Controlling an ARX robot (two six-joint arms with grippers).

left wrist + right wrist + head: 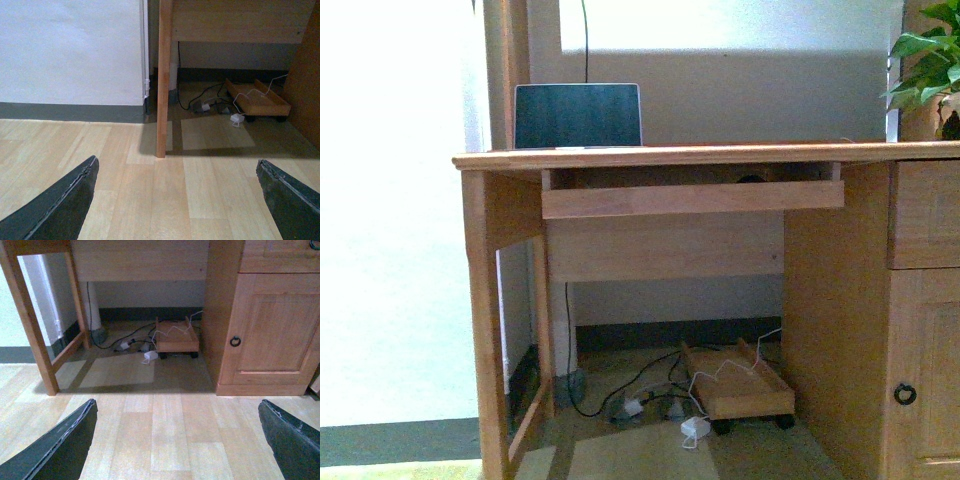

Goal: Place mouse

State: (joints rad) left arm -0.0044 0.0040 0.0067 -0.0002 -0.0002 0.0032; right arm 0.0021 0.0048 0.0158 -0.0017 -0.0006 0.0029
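Observation:
In the front view, a small dark rounded shape, which looks like the mouse (pixel 750 179), peeks over the front lip of the pull-out keyboard tray (pixel 692 198) under the wooden desk top (pixel 720 154); most of it is hidden. My left gripper (pixel 176 162) is open and empty, low over the wood floor, facing the desk's left leg (pixel 164 80). My right gripper (pixel 176 402) is open and empty above the floor, facing the open space under the desk. Neither arm shows in the front view.
A laptop (pixel 578 116) stands open on the desk at the back left. A plant (pixel 928 70) is at the right. Under the desk are a wheeled wooden tray (pixel 738 385), cables and white adapters (pixel 695 428). A drawer and cabinet (pixel 925 330) fill the right side.

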